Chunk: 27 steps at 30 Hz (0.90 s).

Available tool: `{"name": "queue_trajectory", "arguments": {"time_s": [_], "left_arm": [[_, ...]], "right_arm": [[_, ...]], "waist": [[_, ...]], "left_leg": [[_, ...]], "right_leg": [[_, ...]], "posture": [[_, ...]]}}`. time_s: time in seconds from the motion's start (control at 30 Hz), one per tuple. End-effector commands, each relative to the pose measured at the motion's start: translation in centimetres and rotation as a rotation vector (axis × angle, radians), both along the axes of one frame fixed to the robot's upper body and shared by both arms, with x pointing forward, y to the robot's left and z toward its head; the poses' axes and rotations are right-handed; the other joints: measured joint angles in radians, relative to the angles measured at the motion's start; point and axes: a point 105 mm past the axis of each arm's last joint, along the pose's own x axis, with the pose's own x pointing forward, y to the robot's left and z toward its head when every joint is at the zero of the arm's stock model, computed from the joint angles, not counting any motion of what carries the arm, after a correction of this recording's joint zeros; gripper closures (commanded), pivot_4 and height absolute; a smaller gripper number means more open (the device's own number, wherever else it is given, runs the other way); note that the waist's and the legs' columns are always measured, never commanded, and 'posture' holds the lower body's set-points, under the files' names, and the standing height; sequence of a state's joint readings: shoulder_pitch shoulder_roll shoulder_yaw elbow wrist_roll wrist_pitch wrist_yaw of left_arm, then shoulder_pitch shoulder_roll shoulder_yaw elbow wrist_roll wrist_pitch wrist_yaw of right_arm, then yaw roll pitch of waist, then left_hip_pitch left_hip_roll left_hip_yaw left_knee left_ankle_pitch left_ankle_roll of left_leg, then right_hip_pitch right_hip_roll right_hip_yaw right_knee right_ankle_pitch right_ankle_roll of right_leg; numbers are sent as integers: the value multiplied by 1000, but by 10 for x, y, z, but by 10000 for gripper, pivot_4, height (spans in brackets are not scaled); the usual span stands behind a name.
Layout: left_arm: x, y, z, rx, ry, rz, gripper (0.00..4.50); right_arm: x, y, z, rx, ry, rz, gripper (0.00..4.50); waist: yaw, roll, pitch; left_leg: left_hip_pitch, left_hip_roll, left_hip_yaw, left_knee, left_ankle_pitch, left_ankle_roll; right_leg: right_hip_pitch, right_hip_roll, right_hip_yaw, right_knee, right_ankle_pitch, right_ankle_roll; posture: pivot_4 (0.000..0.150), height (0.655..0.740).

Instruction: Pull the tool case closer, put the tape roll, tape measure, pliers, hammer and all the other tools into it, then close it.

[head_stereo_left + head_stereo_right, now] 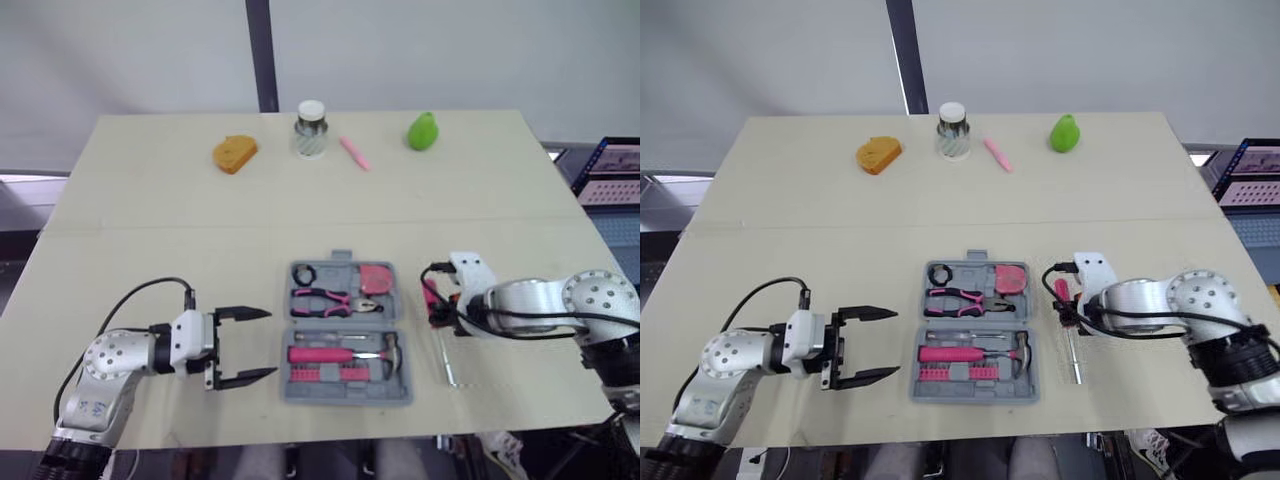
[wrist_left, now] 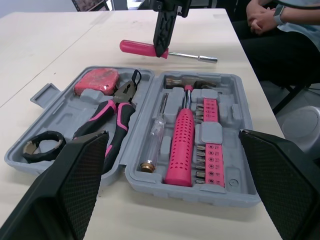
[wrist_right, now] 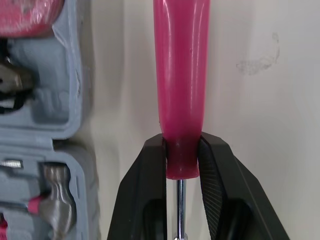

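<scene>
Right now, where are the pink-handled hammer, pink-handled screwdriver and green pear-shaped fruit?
Pink-handled hammer [image 2: 181, 145]: left wrist view, handle middle.
Pink-handled screwdriver [image 3: 181, 75]: right wrist view, handle.
Green pear-shaped fruit [image 1: 423, 131]: left eye view, body.

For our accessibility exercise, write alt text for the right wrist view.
The right gripper is shut on the pink screwdriver where handle meets shaft. Beside it on the beige table lies the open grey tool case, hammer inside.

Left pincer [image 1: 271, 343] spread wide — right pincer [image 3: 184, 144] clamped tight.
</scene>
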State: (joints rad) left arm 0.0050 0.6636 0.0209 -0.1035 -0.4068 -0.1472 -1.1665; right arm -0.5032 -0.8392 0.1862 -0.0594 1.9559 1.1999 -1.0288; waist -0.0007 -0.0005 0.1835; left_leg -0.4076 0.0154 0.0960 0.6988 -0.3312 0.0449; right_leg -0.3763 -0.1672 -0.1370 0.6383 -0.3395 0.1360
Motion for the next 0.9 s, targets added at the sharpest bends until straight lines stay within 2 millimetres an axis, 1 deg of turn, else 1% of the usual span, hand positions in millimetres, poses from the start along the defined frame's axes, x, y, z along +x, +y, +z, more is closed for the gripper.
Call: {"name": "queue_trajectory", "arguments": {"time_s": [0.03,0.17,0.3,0.57,0.9], "left_arm": [[-2,0,4,1,-27,-6,0],[-2,0,4,5,-27,-2,0],[-2,1,5,7,-30,3,0],[-5,3,5,11,-27,18,0],[-8,3,5,14,-24,32,0]], "right_arm": [[1,2,8,8,-56,-77,39970],[0,4,4,16,-46,-120,39970],[5,3,4,13,-28,-127,39970],[8,4,0,16,15,-69,39970],[9,13,-5,47,79,38,39970]], "waist": [[0,0,0],[-2,0,0],[-3,0,0],[-3,0,0],[-4,0,0]], "left_leg": [[0,0,0,0,0,0],[0,0,0,0,0,0],[0,0,0,0,0,0],[0,0,0,0,0,0],[0,0,0,-1,0,1]], "right_leg": [[0,0,0,0,0,0],[0,0,0,-1,0,0],[0,1,1,-1,0,0],[0,1,1,-1,0,0],[0,0,1,-1,0,0]], "posture": [[1500,6950],[1500,6950],[1500,6950],[1500,6950],[1500,6950]]}}
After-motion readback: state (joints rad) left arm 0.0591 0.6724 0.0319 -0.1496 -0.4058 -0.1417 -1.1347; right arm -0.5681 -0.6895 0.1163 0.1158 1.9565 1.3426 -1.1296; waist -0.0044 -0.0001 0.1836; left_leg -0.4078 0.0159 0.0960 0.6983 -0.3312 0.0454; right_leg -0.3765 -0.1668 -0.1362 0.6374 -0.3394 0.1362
